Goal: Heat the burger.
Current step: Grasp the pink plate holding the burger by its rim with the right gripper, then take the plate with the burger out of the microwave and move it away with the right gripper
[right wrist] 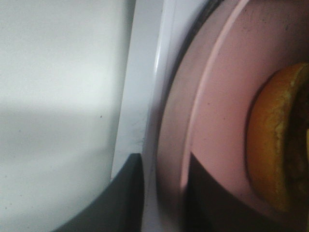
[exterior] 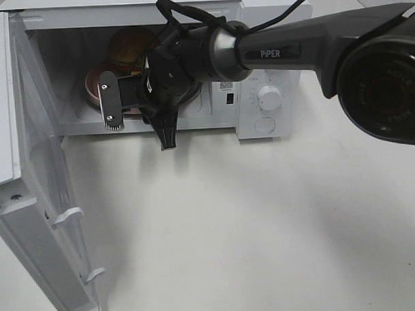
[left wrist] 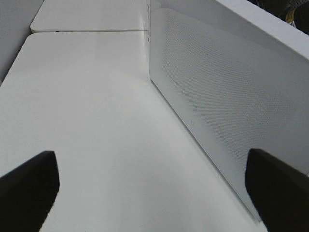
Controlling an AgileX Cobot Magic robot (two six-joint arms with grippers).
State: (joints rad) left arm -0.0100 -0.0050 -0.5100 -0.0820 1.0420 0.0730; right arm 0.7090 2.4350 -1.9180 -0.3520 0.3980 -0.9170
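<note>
From my feed the bare white counter [exterior: 264,228] runs back to the open microwave [exterior: 260,99], where my right claw [right wrist: 164,193] pinches the pink plate's [right wrist: 217,96] rim, burger [right wrist: 277,140] on it inside, left claw [left wrist: 149,188] spread wide, empty.

One burger [exterior: 130,47], one pink plate [right wrist: 217,96], one microwave [exterior: 259,72], two knobs [exterior: 269,97].

glossy round burger [exterior: 130,45]: golden-brown bun, orange in the right wrist view
round pink plate [right wrist: 217,116]: plain pale pink
boxy microwave oven [exterior: 271,122]: white, with white round knob [exterior: 269,97]
open oven door [left wrist: 217,116]: white, fine dotted mesh
smooth bench [exterior: 264,228]: plain white
right arm [exterior: 286,54]: dark grey, silver collar
</note>
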